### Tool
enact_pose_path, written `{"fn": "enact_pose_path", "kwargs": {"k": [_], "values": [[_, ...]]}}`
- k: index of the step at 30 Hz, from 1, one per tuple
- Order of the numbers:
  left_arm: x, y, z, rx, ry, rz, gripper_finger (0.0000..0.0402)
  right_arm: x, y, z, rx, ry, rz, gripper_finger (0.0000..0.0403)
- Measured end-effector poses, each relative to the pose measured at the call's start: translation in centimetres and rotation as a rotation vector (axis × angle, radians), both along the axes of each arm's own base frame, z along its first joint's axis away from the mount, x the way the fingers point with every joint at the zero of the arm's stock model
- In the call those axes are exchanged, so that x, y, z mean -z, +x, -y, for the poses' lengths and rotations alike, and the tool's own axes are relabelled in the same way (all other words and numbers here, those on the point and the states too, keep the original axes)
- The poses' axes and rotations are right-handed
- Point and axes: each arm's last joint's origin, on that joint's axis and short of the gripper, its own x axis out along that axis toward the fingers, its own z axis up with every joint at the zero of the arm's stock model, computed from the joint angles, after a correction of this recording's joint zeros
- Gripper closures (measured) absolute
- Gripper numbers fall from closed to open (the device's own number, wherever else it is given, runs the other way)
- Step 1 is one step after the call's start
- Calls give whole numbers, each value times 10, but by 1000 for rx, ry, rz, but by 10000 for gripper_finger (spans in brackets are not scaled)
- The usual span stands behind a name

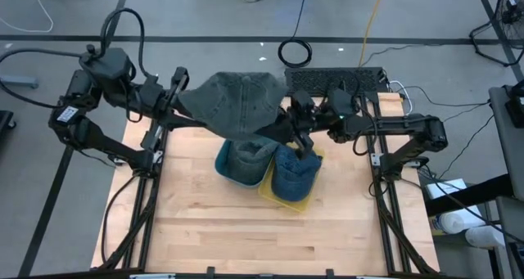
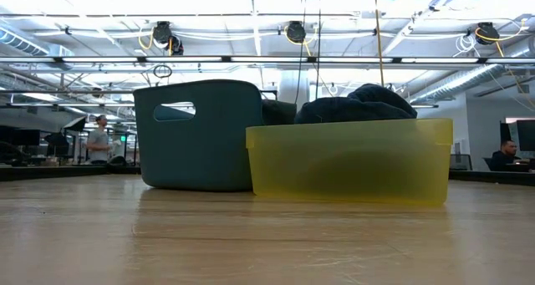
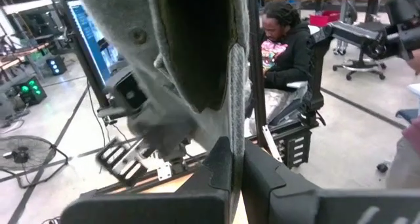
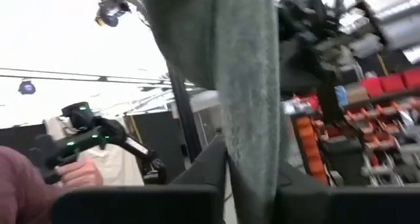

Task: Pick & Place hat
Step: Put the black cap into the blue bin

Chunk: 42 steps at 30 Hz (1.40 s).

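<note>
A grey cap (image 1: 237, 103) hangs in the air above the far part of the table, held between both arms. My left gripper (image 1: 177, 99) is shut on its left side and my right gripper (image 1: 296, 109) on its right side. In the left wrist view the cap's (image 3: 197, 60) hollow underside shows; in the right wrist view the cap (image 4: 223, 60) fills the middle. Below it stand a teal bin (image 1: 246, 160) and a yellow bin (image 1: 292, 179), the teal one holding grey-green cloth, the yellow one dark blue cloth. Neither gripper shows in the low view. My left gripper pinches the cap's edge band (image 3: 235, 145) between its two fingers, coming level from the table's left. The cap is lifted clear of the table and bins. My right gripper pinches a strip of the cap's opposite edge (image 4: 252, 152) between its two fingers, coming level from the table's right. The cap is clear of everything below.
The teal bin (image 2: 201, 134) and the yellow bin (image 2: 351, 161) stand side by side at mid table, touching, with grey-green hats heaped in the teal one and dark blue hats (image 2: 355, 105) in the yellow one. Bare wood (image 1: 246, 238) lies toward the near edge. People sit in the room beyond.
</note>
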Motion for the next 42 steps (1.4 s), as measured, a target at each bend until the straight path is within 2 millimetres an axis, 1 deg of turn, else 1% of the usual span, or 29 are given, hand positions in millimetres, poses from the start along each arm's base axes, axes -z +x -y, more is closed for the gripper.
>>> {"fn": "enact_pose_path", "kwargs": {"k": [1, 3, 5, 10, 16, 22, 26, 30, 35, 39, 42], "values": [[0, 0, 0, -5, -11, -1, 391, -1, -1, -1, -2, -10, 18, 387], [0, 0, -1, -28, -39, -10, 383, -3, -2, -3, -4, -17, 50, 393], [1, 0, -2, -70, -56, -26, 366, -4, -2, -4, 4, -21, 63, 398], [4, 0, -4, -147, -74, -62, 320, -8, -7, -4, 10, -13, 60, 401], [3, -6, -6, -249, -83, -66, 284, -20, -21, -2, 37, -36, 88, 402], [-1, -17, -8, -314, -72, -32, 257, -23, -36, 2, 67, -43, -41, 402], [-3, -27, -10, -414, -65, -14, 230, -21, -41, 7, 101, 19, -154, 402], [-5, -33, -12, -465, -62, 3, 188, -15, -40, 11, 91, 69, -244, 402], [-5, -37, -12, -478, -68, 6, 125, -2, -38, 12, 89, 71, -374, 402], [-1, -37, -12, -489, -83, -39, 77, 4, -36, 12, 91, 53, -433, 403], [5, -34, -12, -497, -96, -99, 52, 6, -36, 10, 82, 42, -444, 403]]}}
